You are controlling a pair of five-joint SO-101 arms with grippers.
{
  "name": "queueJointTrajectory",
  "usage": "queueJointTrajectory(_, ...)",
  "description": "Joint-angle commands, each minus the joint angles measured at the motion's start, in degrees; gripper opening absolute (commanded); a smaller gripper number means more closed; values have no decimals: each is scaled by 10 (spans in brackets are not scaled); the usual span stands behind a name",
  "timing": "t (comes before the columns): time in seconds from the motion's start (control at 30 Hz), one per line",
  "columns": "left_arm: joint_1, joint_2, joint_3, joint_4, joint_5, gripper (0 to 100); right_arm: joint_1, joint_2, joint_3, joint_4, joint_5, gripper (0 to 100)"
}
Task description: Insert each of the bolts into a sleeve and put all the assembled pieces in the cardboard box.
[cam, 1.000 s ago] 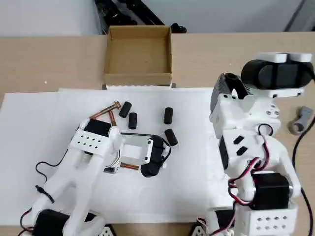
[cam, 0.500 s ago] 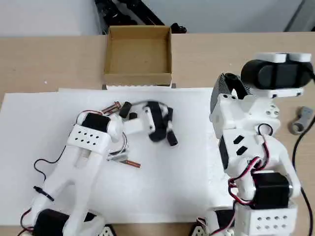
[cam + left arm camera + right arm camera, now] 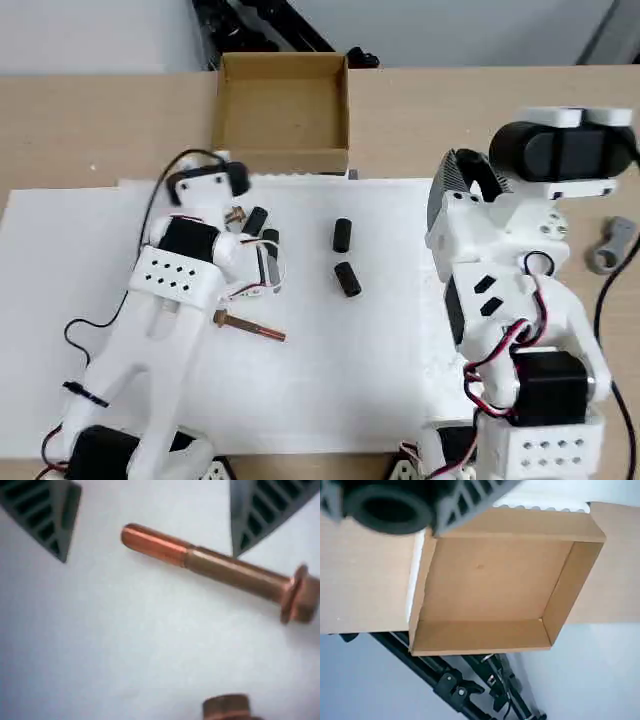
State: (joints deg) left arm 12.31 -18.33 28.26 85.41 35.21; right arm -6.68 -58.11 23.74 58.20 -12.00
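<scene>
While the left arm [image 3: 175, 275] lies stretched across the white sheet [image 3: 380, 370] toward the cardboard box [image 3: 280, 160] at the far edge, four loose sleeves [image 3: 342, 235] and a bolt [image 3: 250, 328] are seen on the sheet from the high view, the right arm [image 3: 510, 290] standing upright at right. In the left wrist view, the left gripper [image 3: 148, 554] is spread wide over a copper bolt [image 3: 220, 570] lying flat on the sheet between its fingers [image 3: 45, 515], a second bolt [image 3: 227, 709] just beside it. In the right wrist view, a black sleeve [image 3: 387, 522] is clamped in the right gripper [image 3: 395, 502] off to one side of the open box.
</scene>
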Motion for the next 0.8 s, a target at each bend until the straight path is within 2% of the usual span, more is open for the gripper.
queueJointTrajectory(0.0, -7, -19, -16, 8, 23, 199, -3, -6, -2, 1, -6, 2)
queueJointTrajectory(0.17, -6, -19, 58, -4, 89, 198, -3, -7, -2, 1, -6, 2)
queueJointTrajectory(0.27, -11, -19, 119, -30, 89, 198, -3, -7, -2, 1, -7, 2)
queueJointTrajectory(0.43, -10, -19, 129, -55, 88, 199, -3, -6, -2, 1, -11, 2)
queueJointTrajectory(0.57, -10, -19, 167, -120, 89, 198, -3, -5, -2, 1, -40, 2)
queueJointTrajectory(0.77, -11, -19, 258, -248, 90, 196, -4, -4, -2, 2, -40, 2)
